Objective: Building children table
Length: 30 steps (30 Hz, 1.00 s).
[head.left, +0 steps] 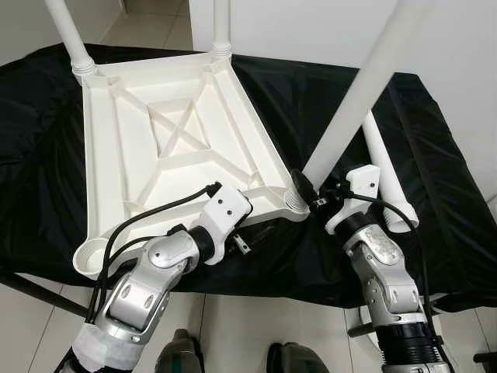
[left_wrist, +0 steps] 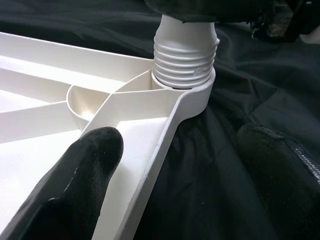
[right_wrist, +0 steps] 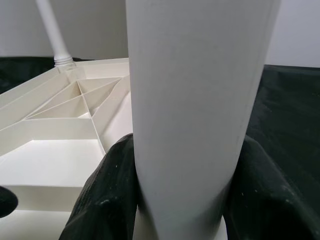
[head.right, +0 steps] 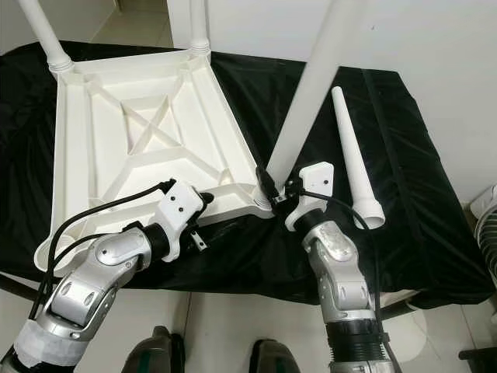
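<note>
Legs number four: three stand in tabletop [head.left: 186, 148], right tool [head.left: 304, 189] pinching one [head.left: 357, 93], left tool [head.left: 247, 242] spread.

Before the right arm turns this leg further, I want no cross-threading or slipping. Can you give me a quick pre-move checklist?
1. Right gripper clamped on the third leg: ok.
2. Leg thread entered in corner socket: ok, though thread still shows.
3. Leg square to socket: cannot tell.
4. Left gripper straddling tabletop rim: ok; clamped, cannot tell.
5. Fourth leg lying apart on the black cloth: ok.
</note>
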Motion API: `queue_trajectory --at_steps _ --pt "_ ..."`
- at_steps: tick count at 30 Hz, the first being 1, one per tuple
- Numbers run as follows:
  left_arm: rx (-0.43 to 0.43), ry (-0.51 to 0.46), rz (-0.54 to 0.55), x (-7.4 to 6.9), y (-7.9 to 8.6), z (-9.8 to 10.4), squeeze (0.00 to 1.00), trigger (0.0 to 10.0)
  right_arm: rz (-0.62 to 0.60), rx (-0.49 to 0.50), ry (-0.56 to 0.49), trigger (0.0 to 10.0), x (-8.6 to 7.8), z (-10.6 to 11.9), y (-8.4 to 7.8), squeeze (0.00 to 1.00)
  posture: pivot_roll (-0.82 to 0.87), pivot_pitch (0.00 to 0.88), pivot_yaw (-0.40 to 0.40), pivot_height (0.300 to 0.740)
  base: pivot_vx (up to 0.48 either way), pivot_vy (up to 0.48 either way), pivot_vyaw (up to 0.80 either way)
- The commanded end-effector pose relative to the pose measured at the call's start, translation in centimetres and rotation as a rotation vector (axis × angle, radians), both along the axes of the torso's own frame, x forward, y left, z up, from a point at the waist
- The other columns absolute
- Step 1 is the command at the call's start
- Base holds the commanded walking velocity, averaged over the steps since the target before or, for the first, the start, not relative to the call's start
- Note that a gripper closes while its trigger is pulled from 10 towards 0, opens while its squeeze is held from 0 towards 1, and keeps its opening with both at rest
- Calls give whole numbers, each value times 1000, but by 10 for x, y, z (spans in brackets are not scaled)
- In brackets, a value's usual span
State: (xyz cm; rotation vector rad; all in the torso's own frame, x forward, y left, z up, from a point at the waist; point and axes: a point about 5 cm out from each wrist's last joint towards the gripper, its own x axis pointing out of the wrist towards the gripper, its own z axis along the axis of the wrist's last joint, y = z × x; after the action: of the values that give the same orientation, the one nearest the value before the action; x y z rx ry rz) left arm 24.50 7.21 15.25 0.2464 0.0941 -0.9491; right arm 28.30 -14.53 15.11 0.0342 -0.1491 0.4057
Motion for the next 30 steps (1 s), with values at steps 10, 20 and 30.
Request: queue_trajectory --at_steps 10,20,30 --pt "0 -8 29 0 2 2 0 10000 -30 -49 66 10000 -2 -18 -5 0 63 101 2 740 0 0 0" --pt "-4 -11 39 1 2 3 0 10000 82 -183 -46 10000 -15 -18 8 0 64 98 0 740 0 0 0" --pt "-2 -12 42 1 2 3 0 10000 127 -237 -73 10000 -17 -18 7 0 62 97 -3 740 0 0 0"
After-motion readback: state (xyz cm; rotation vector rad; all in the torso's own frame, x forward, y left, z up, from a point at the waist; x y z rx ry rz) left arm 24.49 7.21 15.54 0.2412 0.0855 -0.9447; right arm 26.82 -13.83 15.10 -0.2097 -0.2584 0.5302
